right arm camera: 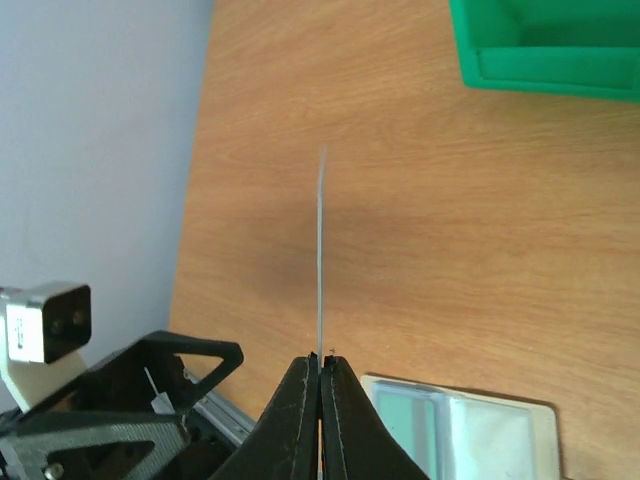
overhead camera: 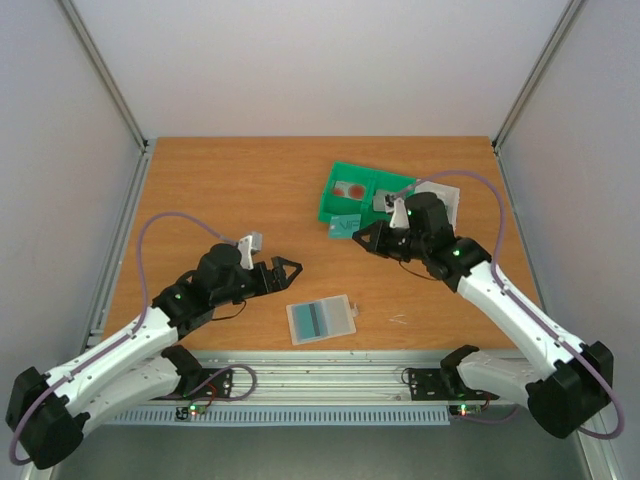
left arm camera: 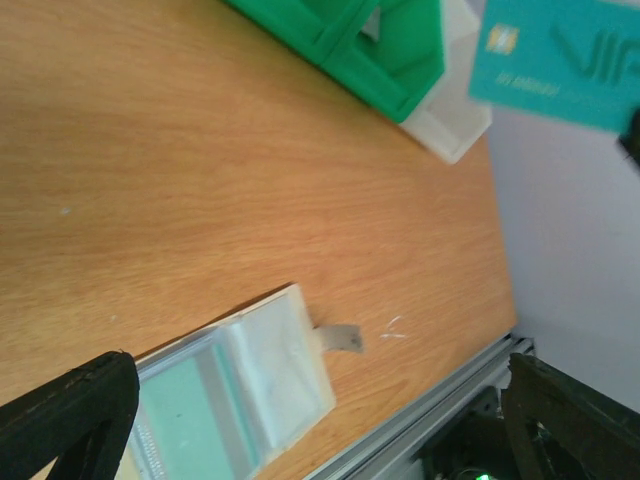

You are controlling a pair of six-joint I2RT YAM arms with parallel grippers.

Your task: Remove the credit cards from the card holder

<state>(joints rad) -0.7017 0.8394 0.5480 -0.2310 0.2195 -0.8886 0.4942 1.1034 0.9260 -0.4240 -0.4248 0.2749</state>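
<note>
The card holder (overhead camera: 320, 320) lies flat near the table's front edge, with its small tab (left arm camera: 340, 338) on the right side. It also shows in the left wrist view (left arm camera: 230, 400) and the right wrist view (right arm camera: 460, 430), with something greenish showing through it. My right gripper (overhead camera: 360, 236) is shut on a teal card (overhead camera: 345, 226), held in the air just in front of the green bin. The card is edge-on in the right wrist view (right arm camera: 321, 250) and face-on in the left wrist view (left arm camera: 560, 60). A red-marked card (overhead camera: 350, 190) and a greyish card (overhead camera: 385, 201) lie in the bin. My left gripper (overhead camera: 285, 270) is open and empty, left of the holder.
The green two-compartment bin (overhead camera: 365, 195) stands at the back right of the table, and it also shows in the left wrist view (left arm camera: 360, 50). A white tray (overhead camera: 447, 198) sits behind my right arm. The metal rail (overhead camera: 330, 375) runs along the front edge.
</note>
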